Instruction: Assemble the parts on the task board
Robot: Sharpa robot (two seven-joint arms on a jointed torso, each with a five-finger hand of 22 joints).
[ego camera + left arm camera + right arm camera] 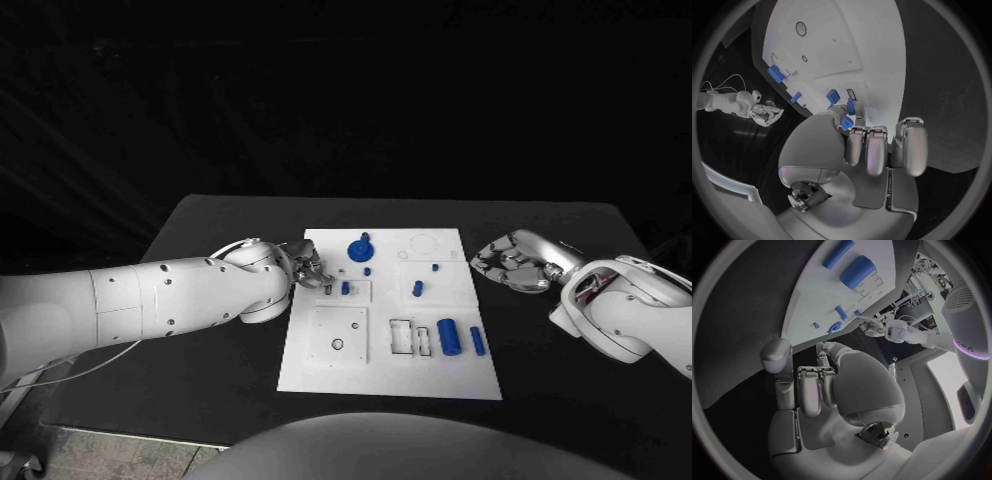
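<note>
No readable words, numbers or brand names are showing on the white board (389,375), on the blue pieces or on either hand. In the right wrist view, some small dark lettering is sitting on the white arm (965,346) near a purple glow, but it is coming out too small and bent to read.
</note>
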